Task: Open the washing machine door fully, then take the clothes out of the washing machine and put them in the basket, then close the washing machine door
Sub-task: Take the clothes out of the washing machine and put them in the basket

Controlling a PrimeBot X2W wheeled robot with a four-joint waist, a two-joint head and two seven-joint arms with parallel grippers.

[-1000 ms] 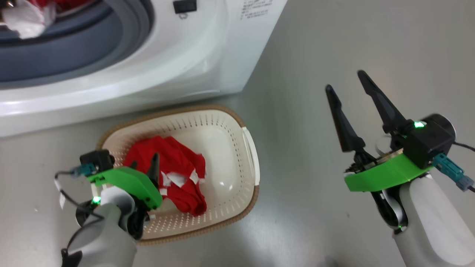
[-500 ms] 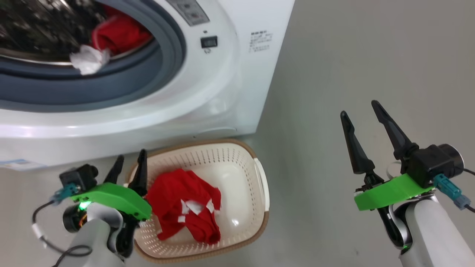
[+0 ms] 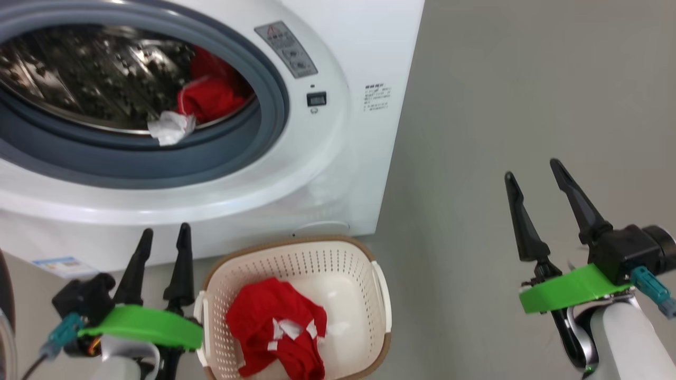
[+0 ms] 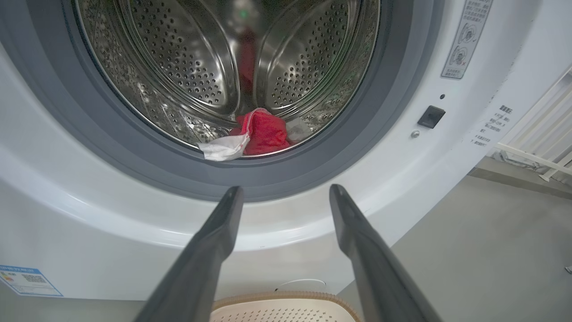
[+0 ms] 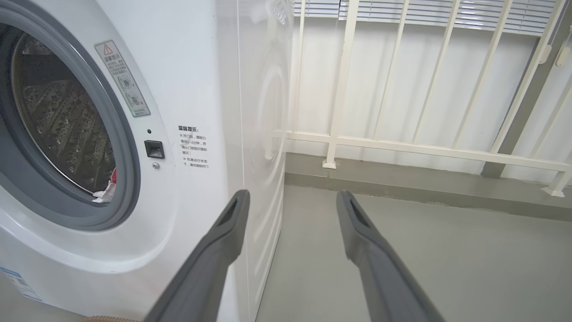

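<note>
We are in a laundry corner, the kind found in a home's utility space or enclosed balcony; which of the two we cannot tell. On the left stands a white front-loading washing machine [image 3: 327, 174], its perforated steel drum [image 4: 178, 67] in plain sight, with printed warning stickers [image 5: 123, 80] on its front and a blue label [image 4: 27, 281] low on its left. Just in front of it, on the floor, sits a small perforated basket [image 3: 296, 264] with red clothes [image 3: 274, 327] in it. The floor [image 3: 528, 95] is smooth, plain grey. To the far right, beyond the machine, a white barred railing [image 5: 402, 147] runs along the wall, with slatted blinds [image 5: 447, 11] above it.
</note>
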